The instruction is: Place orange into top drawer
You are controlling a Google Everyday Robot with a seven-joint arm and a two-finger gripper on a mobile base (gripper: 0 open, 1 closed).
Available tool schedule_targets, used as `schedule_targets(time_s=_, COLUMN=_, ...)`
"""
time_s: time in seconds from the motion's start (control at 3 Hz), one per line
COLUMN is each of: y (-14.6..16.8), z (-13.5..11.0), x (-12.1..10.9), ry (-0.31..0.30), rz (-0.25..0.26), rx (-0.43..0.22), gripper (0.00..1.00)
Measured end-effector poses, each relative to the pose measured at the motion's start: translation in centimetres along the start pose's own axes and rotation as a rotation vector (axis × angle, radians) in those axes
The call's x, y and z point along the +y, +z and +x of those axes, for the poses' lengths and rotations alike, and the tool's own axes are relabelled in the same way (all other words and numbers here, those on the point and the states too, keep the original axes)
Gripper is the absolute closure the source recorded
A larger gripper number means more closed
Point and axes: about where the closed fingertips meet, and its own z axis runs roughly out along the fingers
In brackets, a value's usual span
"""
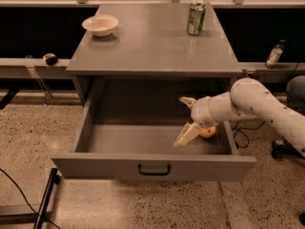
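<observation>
2 fingers, both mine, stand spread wide with nothing between them. My gripper [181, 121] hangs inside the top drawer [119, 165], over its right half, with one finger [187, 100] pointing up and left and the other slanting down toward the drawer floor near the front panel. The orange [208, 132] is in the drawer, at the right end close to the side wall. It lies not between my tips but back toward my wrist, just to the right of the root of the lower finger; whether it touches that finger I cannot tell. Being round, it has no long axis to mind. I judge that it rests on the drawer floor, so the placing looks done. The coming move would be to lift up and out over the right side wall, away from the fruit, without nudging it. My 1 arm reaches in from the right, forearm sloping down past the drawer's right corner, wrist turned leftward.
</observation>
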Motion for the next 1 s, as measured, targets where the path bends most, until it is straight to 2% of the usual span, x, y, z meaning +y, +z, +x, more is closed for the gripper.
schedule_targets(time_s=0.33, y=-4.8, z=-1.9, x=0.9, ry=-0.019, rz=0.069, rx=0.019, gripper=0.00)
schedule_targets(time_s=0.67, y=-8.7, z=-3.3, x=1.2, ry=-0.034, rz=0.119, rx=0.007, gripper=0.00)
schedule_targets(time_s=1.0, y=-13.6, z=-2.8, x=1.2, ry=-0.042, rz=0.131, rx=-0.086, gripper=0.00)
